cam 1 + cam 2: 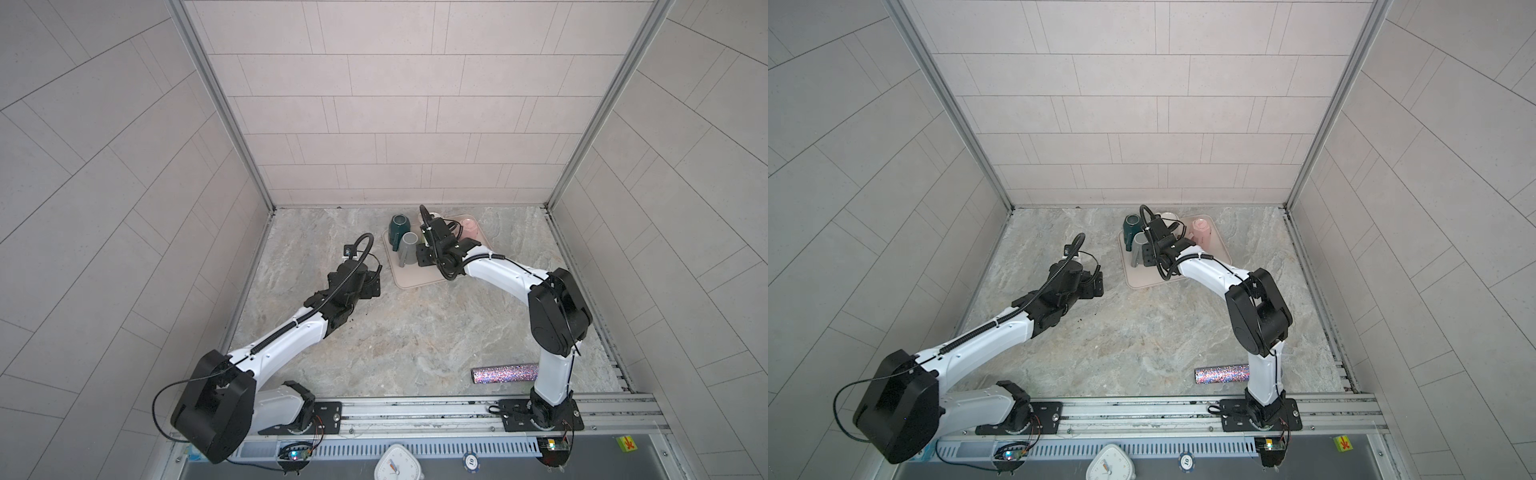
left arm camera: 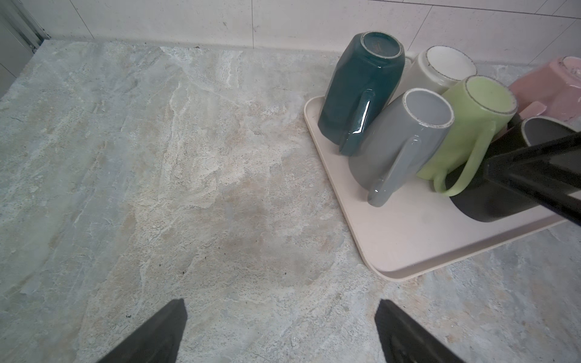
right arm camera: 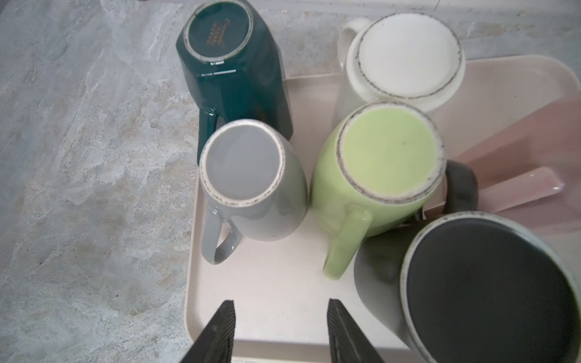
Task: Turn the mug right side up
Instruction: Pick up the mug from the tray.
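**Top views.** A tray (image 1: 415,279) holding upturned mugs lies at the far edge of the bench (image 1: 395,340), right of centre. The right gripper (image 1: 426,254) hangs over the tray. The left gripper (image 1: 372,286) is over bare bench beside it.

**Left wrist view.** The left gripper (image 2: 279,301) has its jaws wide and empty.

**Right wrist view.** The right gripper (image 3: 281,301) has its jaws partly apart with only bare tray between them. The grey mug (image 3: 251,176), light green mug (image 3: 377,169) and black mug (image 3: 487,292) stand near it, bases up.
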